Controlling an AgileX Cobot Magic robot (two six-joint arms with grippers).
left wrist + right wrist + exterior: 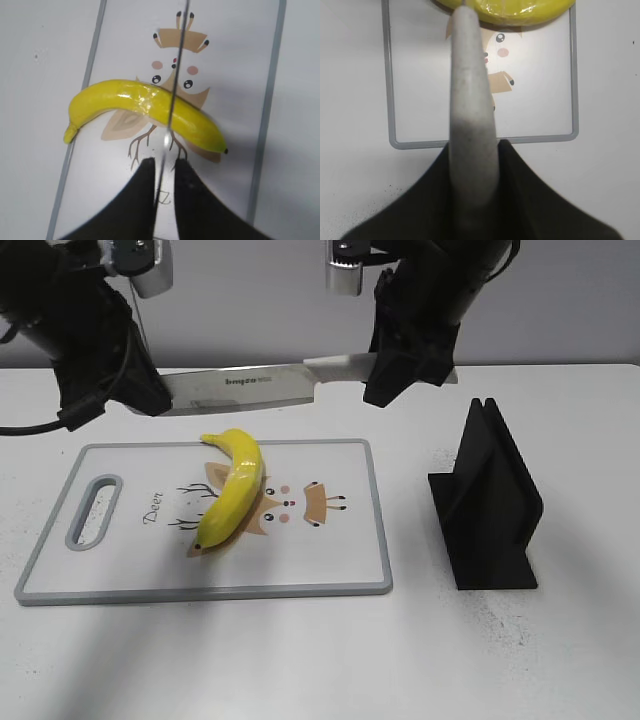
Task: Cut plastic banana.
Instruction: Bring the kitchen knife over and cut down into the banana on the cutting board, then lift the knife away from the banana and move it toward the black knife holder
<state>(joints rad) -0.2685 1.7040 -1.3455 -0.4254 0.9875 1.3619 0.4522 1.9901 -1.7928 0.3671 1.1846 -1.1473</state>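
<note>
The plastic banana (235, 490) is glossy yellow and lies slantwise on the white cutting board (330, 570), over its deer drawing. A knife (250, 388) with a steel blade and pale handle hangs level above the banana's far end. My right gripper (385, 385) is shut on the handle (470, 100). My left gripper (150, 395) is closed around the blade's tip end. In the left wrist view the blade edge (172, 95) crosses over the banana (125, 97) between the fingers (162, 162). The right wrist view shows the banana (520, 7) at the top, beyond the gripper (472, 150).
A black slotted knife stand (490, 500) sits on the white table to the right of the board. The board has a grey rim and a handle slot (93, 512) at its left end. It also shows in both wrist views (225, 75) (540, 100).
</note>
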